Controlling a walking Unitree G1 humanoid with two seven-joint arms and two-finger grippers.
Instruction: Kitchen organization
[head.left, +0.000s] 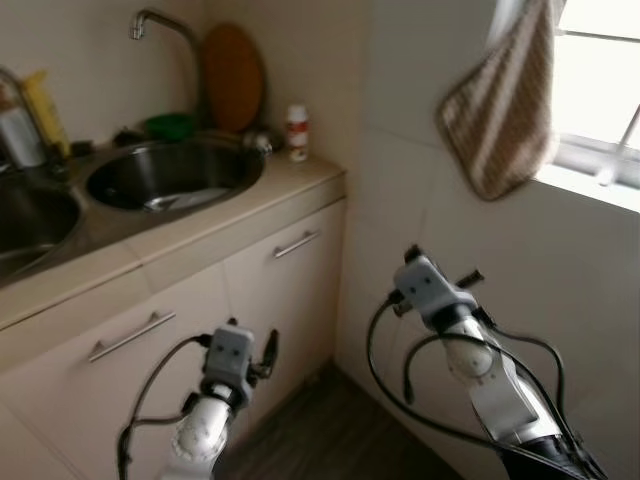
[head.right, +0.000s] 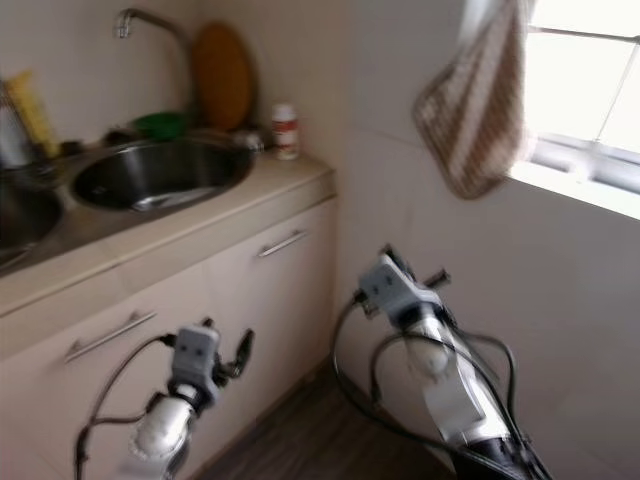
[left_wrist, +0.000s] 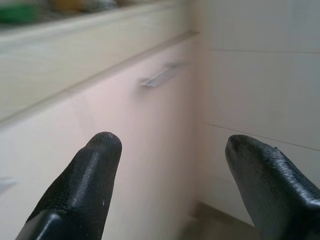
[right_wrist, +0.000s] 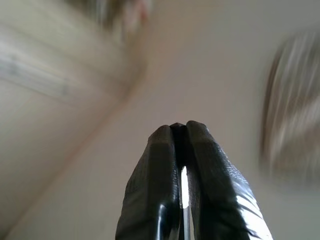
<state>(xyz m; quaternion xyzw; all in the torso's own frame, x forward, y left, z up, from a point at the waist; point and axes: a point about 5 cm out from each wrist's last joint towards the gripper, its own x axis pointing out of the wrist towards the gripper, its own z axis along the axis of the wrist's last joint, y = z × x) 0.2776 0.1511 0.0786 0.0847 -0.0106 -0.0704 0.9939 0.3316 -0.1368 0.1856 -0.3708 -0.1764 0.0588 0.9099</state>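
Sink (head.left: 105, 185) sat at ten o'clock; our left gripper (left_wrist: 170, 150) gaped, right gripper (right_wrist: 180, 131) clenched empty; blur risked bumping the cabinet (head.left: 285, 290).

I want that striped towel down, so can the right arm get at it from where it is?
Probably yes: the right gripper, fingers shut, points at the wall left of the striped towel with only bare wall between, though the towel hangs well above it.

L gripper (left_wrist: 167, 150) fingers spread, R gripper (right_wrist: 179, 131) pinched closed.
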